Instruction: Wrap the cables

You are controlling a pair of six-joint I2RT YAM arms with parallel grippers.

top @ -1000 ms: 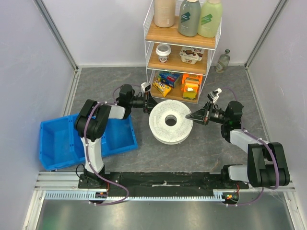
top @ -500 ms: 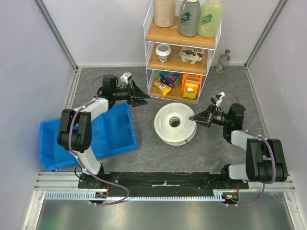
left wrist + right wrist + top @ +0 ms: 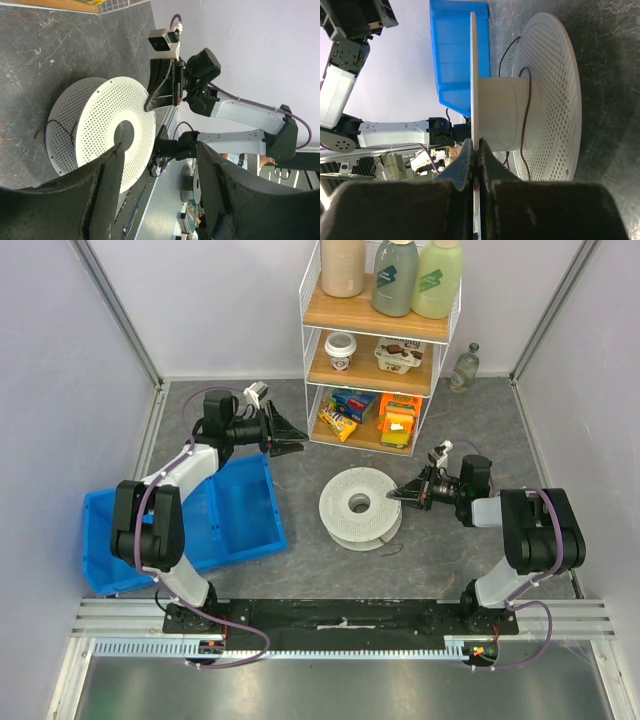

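Note:
A white perforated spool point(image 3: 360, 506) lies on the grey table between the arms. The cable point(image 3: 526, 107), a thin dark wire, runs around the spool's core and down past the lower flange. In the left wrist view a loose end of the cable point(image 3: 54, 128) sticks out to the left of the spool. My right gripper point(image 3: 402, 493) is shut on the edge of the spool's upper flange point(image 3: 472, 75), which sits pinched between its fingertips point(image 3: 476, 145). My left gripper point(image 3: 290, 436) is open and empty, well to the upper left of the spool, with nothing between its fingers point(image 3: 160, 146).
A wire shelf rack point(image 3: 375, 350) with bottles, a cup and snack packs stands at the back. A small glass bottle point(image 3: 464, 367) is in the back right corner. A blue bin point(image 3: 180, 530) sits at the left, under the left arm. Walls close in both sides.
My left gripper has opened, let go of the spool's rim and swung back to the left. The spool has shifted slightly. My right arm has lowered, still gripping the flange.

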